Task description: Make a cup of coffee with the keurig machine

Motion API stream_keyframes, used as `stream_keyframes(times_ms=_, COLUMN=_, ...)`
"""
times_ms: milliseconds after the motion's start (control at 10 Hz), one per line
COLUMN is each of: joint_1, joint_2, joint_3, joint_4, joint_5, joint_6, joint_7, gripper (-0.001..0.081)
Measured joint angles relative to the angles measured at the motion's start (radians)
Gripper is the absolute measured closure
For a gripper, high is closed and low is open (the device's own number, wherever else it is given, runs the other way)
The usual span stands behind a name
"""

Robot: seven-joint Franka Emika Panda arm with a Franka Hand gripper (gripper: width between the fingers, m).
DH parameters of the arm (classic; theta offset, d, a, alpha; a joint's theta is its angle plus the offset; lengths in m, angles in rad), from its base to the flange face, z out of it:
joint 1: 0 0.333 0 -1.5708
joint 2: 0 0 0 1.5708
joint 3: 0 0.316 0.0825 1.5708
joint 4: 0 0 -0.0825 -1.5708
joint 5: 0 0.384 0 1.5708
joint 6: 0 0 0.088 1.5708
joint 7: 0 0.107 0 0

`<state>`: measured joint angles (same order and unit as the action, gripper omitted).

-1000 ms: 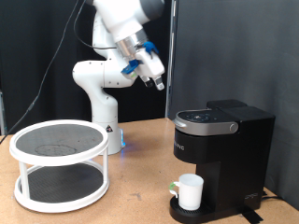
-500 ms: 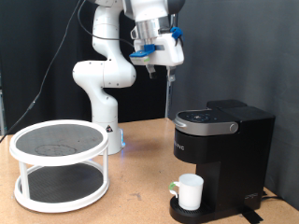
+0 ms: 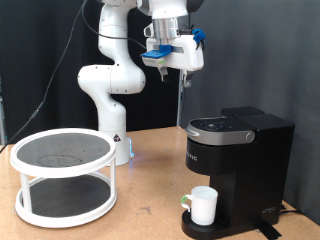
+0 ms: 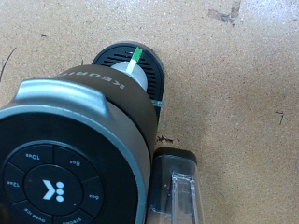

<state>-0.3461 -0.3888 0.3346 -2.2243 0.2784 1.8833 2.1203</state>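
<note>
The black keurig machine (image 3: pixel 235 160) stands at the exterior view's right with its domed lid down. In the wrist view its lid with the round button panel (image 4: pixel 65 154) fills the lower left from straight above. The white cup (image 3: pixel 204 205) sits on the round drip base (image 3: pixel 190 228) under the spout. From above, only a sliver of the cup (image 4: pixel 131 75) shows past the lid, with a small green tab (image 4: pixel 136 54) beside it. My gripper (image 3: pixel 178 66) hangs high above the machine, pointing down and holding nothing visible. Its fingers do not show in the wrist view.
A white two-tier round rack (image 3: pixel 62 160) with dark shelves stands at the exterior view's left. The robot's white base (image 3: pixel 112 95) rises behind it. A clear water tank (image 4: pixel 177 187) sits against the machine's side. The wooden tabletop (image 4: pixel 234 84) surrounds the machine.
The arm has swung toward the exterior view's right and turned the hand from a slant to pointing straight down, so it is now over the machine.
</note>
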Motion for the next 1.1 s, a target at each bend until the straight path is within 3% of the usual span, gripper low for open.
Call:
stream_keyframes(times_ms=700, joint_1=0.0, joint_2=0.052, joint_3=0.004, joint_4=-0.004, joint_5=-0.032, joint_6=0.003, joint_7=0.029, gripper=0.0072)
stream_keyframes(times_ms=1100, joint_1=0.0, joint_2=0.105, joint_3=0.018, joint_4=-0.038, joint_5=-0.048, joint_6=0.085, joint_7=0.065, gripper=0.0072)
